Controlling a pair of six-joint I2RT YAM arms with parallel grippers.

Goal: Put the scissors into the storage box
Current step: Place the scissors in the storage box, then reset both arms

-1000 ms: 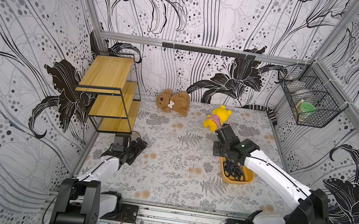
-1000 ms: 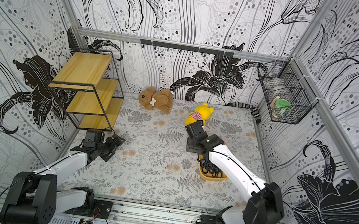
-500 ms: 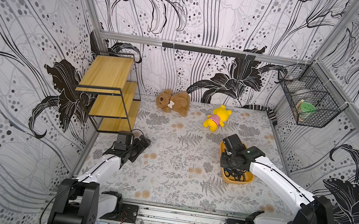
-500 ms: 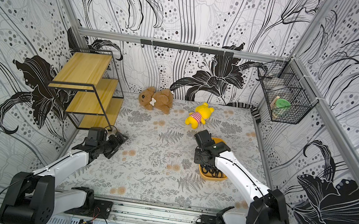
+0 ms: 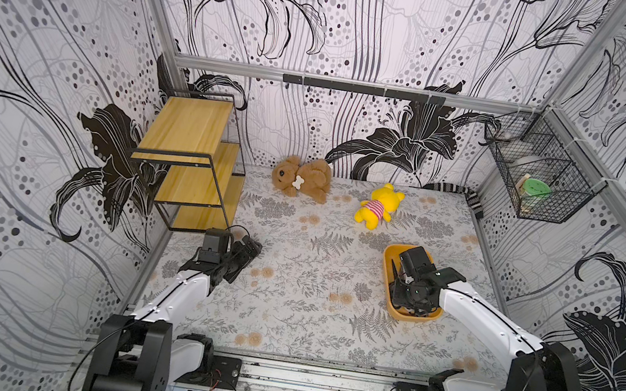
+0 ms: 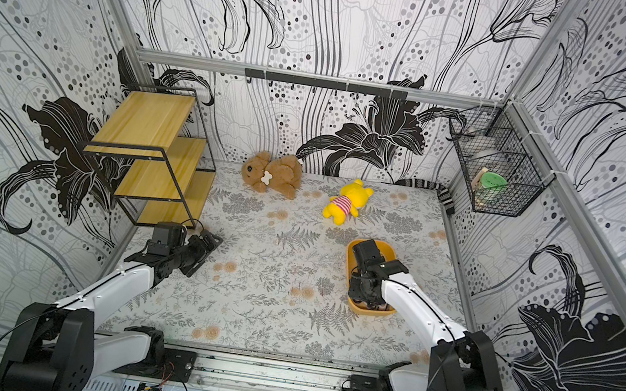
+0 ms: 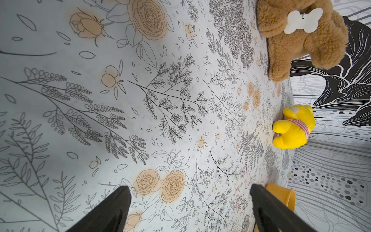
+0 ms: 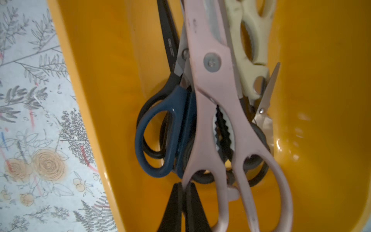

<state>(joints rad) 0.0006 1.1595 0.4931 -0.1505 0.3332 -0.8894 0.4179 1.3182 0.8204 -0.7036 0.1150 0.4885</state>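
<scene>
The orange-yellow storage box (image 5: 389,258) (image 6: 351,252) stands on the right side of the table. Its wall fills the right wrist view (image 8: 112,100), and its corner shows in the left wrist view (image 7: 285,193). Inside lie several scissors: a dark blue-handled pair (image 8: 176,112), a black pair (image 8: 168,40) and cream shears (image 8: 251,50). The pale pink scissors (image 8: 216,100) are on top. My right gripper (image 8: 184,185) (image 5: 408,303) (image 6: 365,297) is down in the box, shut on one pink handle loop. My left gripper (image 7: 189,186) (image 5: 251,248) (image 6: 207,242) hangs open over the table's left side, holding nothing.
A brown teddy (image 5: 301,178) and a yellow plush toy (image 5: 376,210) lie at the back of the table. A wooden shelf with a black frame (image 5: 191,153) stands at the back left. A black wire basket (image 5: 536,183) hangs on the right wall.
My right arm has drawn back from the box's far end, near the yellow toy, to over the box's near half. The left gripper has hardly moved.
</scene>
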